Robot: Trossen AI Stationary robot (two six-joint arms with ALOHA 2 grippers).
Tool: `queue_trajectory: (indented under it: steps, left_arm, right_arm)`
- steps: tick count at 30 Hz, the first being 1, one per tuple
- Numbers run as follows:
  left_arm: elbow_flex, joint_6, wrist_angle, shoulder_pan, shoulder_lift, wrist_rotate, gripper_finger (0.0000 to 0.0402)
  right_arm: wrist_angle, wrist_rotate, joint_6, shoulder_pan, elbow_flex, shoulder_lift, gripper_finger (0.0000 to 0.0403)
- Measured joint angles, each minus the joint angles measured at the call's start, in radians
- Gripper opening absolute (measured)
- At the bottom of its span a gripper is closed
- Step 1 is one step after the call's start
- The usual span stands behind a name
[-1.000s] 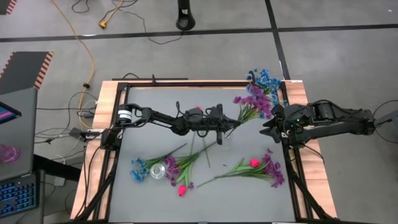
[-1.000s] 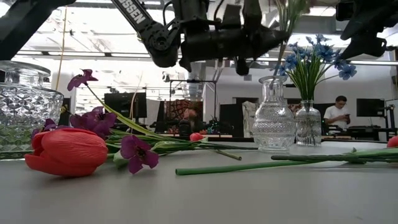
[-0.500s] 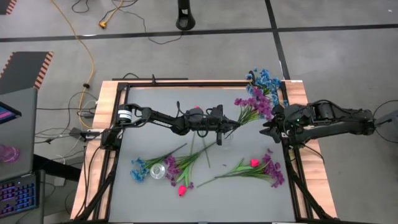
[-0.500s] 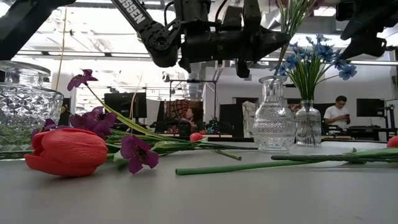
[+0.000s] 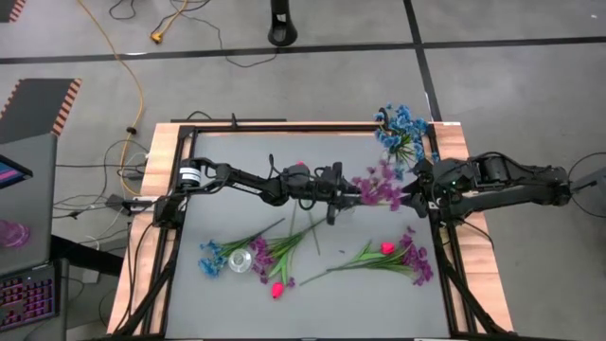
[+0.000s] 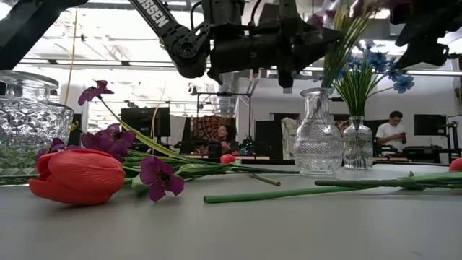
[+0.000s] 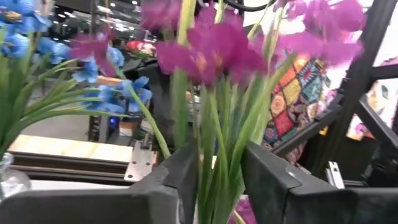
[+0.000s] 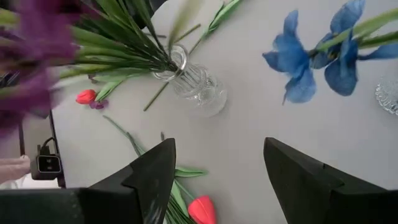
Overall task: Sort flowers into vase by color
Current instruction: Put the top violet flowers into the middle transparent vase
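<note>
Purple bunch (image 5: 379,186) just dropped into vase (image 6: 317,134).
Left end effector (image 7: 219,180) has parted partway, stems loose between its fingers; right end effector (image 8: 219,180) partly open, empty.

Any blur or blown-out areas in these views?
Left wrist view: purple bunch soft between the left hand's fingers. Right wrist view: purple blossoms smeared at the edge, clear vase sharp. Low view: bright ceiling lights overexposed, red tulip crisp.

Both arms are black, built of slim jointed links with thin black cables along them. The left arm (image 5: 251,180) carries a white band near its base and white lettering on one link. The right arm (image 5: 511,180) is plain. Pincer fingers (image 8: 152,174) are dark, flat, angular.
</note>
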Motion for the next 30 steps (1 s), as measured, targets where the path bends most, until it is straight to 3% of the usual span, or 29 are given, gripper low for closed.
queue_trajectory:
  steps: [5, 13, 22, 30]
  left_arm:
    - [0.000, -0.007, 0.000, 0.021, 0.000, 0.095, 0.0128]
    - [0.000, -0.237, -0.010, 0.127, -0.001, 0.440, 0.0133]
    - [0.000, -0.267, 0.006, 0.183, -0.002, 0.540, 0.0133]
    - [-0.002, -0.354, 0.007, 0.252, -0.020, 0.731, 0.0123]
  right_arm:
    - [0.000, -0.002, 0.000, 0.000, 0.000, 0.000, 0.0271]
    - [-0.031, -0.020, 0.000, 0.000, 0.000, -0.001, 0.0271]
    - [-0.035, -0.032, 0.000, 0.000, 0.000, 0.000, 0.0271]
    - [-0.052, -0.040, 0.001, 0.000, 0.000, 0.000, 0.0271]
